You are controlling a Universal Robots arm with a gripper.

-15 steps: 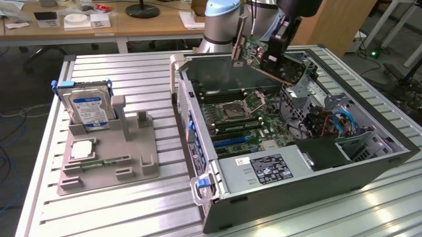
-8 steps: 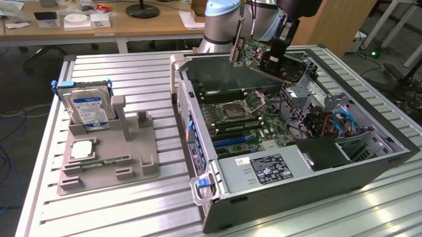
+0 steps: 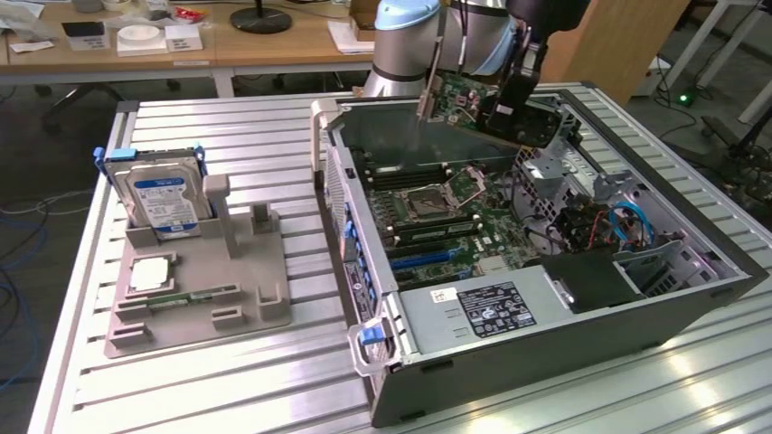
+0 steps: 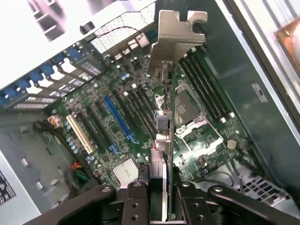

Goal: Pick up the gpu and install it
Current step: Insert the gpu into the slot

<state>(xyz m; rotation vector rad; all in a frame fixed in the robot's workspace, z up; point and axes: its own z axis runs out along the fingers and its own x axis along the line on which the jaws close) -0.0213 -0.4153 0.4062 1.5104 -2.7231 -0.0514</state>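
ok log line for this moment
gripper: shut on gpu | position: above motherboard in open case | gpu: not seated

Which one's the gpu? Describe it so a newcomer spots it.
Start at the open grey computer case on the slatted aluminium table. Above its far end, the black two-finger gripper clamps the gpu, a thin flat circuit card. Unlike the boxy silver hard drive in the grey holder, it is slim, with a pale metal bracket at one end.

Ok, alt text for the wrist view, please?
The hand grips the gpu edge-on, its metal bracket at the far end, above the motherboard inside the open case. A blue slot shows on the board.
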